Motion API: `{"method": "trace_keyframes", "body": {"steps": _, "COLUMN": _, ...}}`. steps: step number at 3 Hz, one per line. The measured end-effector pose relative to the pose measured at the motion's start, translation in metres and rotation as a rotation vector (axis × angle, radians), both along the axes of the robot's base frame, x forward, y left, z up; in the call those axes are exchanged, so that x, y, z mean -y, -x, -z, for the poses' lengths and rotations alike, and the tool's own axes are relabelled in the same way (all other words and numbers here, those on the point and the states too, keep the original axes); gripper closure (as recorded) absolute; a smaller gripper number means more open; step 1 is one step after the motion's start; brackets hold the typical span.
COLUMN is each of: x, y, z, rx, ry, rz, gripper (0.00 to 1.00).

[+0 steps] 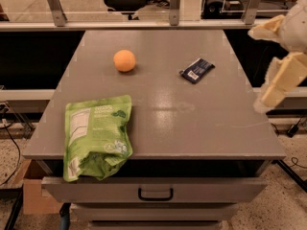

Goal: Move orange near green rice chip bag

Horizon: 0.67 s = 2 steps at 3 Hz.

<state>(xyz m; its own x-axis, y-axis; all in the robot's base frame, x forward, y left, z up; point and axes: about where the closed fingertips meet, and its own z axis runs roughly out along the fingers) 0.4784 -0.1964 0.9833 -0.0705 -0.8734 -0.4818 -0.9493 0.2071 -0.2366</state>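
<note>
your cream-coloured gripper (280, 80) hangs out past the right edge of the flat grey bench (201, 123). the orange is not in it, and the gripper is wide open.

the nearest thing to it is the small dark blue flat packet (197, 70), toward the far right of the bench. it lies roughly between the gripper and the fruit, so a low, straight reach would likely sweep it aside. come in high.

the small round smooth orange (124, 60) sits well beyond the packet, on the far left part of the bench, well apart from the bag. being round, it will probably roll if you touch it off-centre, and the far and left edges are not distant.

the large bright-green crinkled rice chip bag (97, 135) lies at the front-left corner, its lower end hanging over the front edge. a hard set-down against it could nudge it off, or let the orange roll over that edge. release just beside its inner side, low and gently.
</note>
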Motion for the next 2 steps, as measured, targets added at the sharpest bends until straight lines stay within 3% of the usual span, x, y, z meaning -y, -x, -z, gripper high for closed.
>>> {"method": "trace_keyframes", "body": {"steps": 1, "x": -0.045, "y": -0.039, "z": 0.0, "rx": 0.042, "ry": -0.231, "rz": -0.085, "gripper": 0.0}}
{"method": "trace_keyframes", "body": {"steps": 2, "x": -0.093, "y": -0.076, "z": 0.005, "rx": 0.086, "ry": -0.367, "rz": -0.102, "gripper": 0.0}}
